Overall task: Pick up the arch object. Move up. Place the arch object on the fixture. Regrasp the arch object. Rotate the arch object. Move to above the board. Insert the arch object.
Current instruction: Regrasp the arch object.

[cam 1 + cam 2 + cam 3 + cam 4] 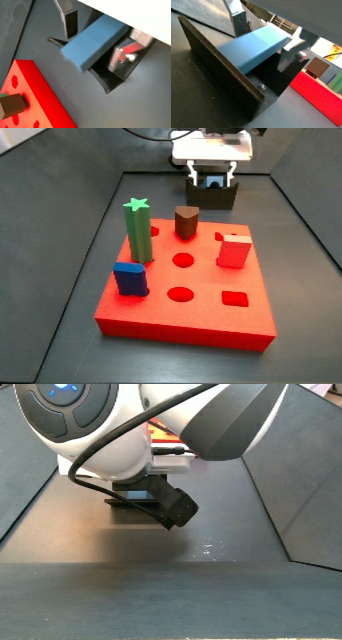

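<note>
At the top centre of a side view the claw (pixel 213 174) hangs over the fixture (pixel 218 196), fingers wide about the arch (pixel 93 44) lying there; an off-centre regrasp could tip it out.

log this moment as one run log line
phase: arch object on fixture | gripper: at fixture, fingers straddle arch object, grip unclear | arch object: tilted in fixture | board: apart, not reached
</note>
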Controlling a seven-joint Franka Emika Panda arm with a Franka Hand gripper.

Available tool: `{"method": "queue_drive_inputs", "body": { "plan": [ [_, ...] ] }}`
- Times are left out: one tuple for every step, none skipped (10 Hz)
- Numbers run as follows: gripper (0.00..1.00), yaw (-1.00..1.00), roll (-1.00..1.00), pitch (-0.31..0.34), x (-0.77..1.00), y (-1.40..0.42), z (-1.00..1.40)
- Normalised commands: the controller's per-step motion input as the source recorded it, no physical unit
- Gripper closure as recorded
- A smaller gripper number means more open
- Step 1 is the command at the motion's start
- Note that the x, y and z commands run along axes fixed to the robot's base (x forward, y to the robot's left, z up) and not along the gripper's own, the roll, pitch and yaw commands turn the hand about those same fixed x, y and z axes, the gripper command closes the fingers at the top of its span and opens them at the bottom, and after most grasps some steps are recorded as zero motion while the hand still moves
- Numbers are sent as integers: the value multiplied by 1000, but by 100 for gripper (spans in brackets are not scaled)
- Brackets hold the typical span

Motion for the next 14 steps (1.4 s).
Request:
{"method": "queue_drive_inputs", "body": {
  "plan": [
    [0,-25,22,7,0,0,1000],
    [0,-16,26,18,-13,2,1000],
    [0,-4,36,24,-27,1,1000],
    [0,0,43,33,-27,-1,1000],
    [0,4,50,54,-28,2,1000],
    [0,0,47,67,-29,5,951],
    [0,-7,44,84,-30,7,723],
    [0,-13,41,90,-26,8,607],
    [0,-27,37,86,-20,8,372],
    [0,26,1000,77,-103,-907,1000],
    [0,26,1000,73,-95,-884,852],
    [0,25,1000,66,-96,-811,750],
    [0,24,1000,55,-114,-613,497],
    [0,23,1000,52,-83,-396,219]
  ]
}}
